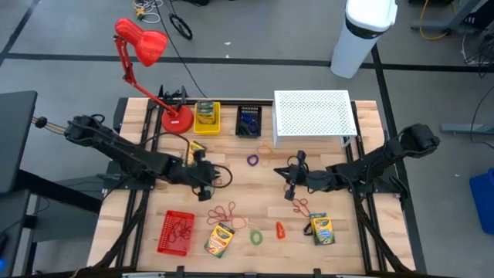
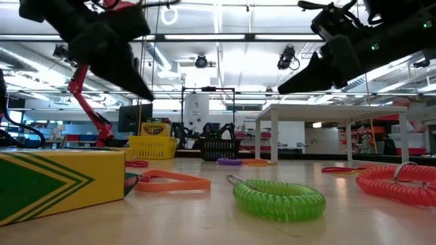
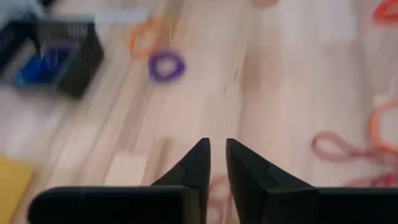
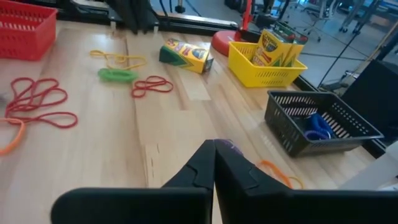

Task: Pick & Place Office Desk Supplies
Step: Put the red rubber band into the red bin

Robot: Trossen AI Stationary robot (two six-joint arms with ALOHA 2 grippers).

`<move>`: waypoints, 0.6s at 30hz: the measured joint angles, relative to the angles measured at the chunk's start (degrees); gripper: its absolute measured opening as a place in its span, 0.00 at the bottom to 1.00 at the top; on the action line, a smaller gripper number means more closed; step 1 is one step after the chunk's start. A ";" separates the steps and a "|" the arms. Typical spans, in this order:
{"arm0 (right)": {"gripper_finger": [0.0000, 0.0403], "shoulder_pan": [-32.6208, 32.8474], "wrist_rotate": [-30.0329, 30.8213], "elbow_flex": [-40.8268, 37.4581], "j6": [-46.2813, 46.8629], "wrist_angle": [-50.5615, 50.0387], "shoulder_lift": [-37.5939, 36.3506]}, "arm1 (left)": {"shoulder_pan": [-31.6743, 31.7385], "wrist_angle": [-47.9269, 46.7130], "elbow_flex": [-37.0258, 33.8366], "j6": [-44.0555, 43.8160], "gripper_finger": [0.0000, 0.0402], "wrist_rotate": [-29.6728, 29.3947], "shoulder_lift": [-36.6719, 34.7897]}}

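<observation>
Left gripper (image 1: 207, 190) hovers over mid-bench, jaws a narrow slit apart, holding nothing. Right gripper (image 1: 292, 185) hovers right of centre, jaws pressed together, empty. Supplies are scattered: one crayon box (image 1: 219, 239) and a second crayon box (image 1: 321, 228) lie near the front edge, a third crayon box (image 1: 196, 150) sits by the left arm, and more crayons stand in the yellow bin (image 1: 207, 118) at the back. Red rubber bands (image 1: 227, 213) lie loose in front of the left gripper, others fill the red basket (image 1: 176, 232). Green coil loop (image 1: 255, 237) and orange clip (image 1: 279, 229) at front centre, purple loop (image 1: 252, 161) mid-bench, blue loops in the black basket (image 1: 248, 120).
</observation>
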 joint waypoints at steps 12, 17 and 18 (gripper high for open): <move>0.02 -0.15 -1.02 0.00 -1.52 2.30 0.02 | 1.70 -8.95 0.70 -7.09 0.37 11.10 8.08; 0.05 -0.15 -1.11 0.00 -1.51 2.35 0.04 | 0.81 -6.15 0.75 -5.80 0.48 13.63 8.37; 0.05 -0.15 -1.12 0.00 -1.51 2.32 0.07 | 0.82 -6.37 0.75 -5.87 0.50 13.58 8.26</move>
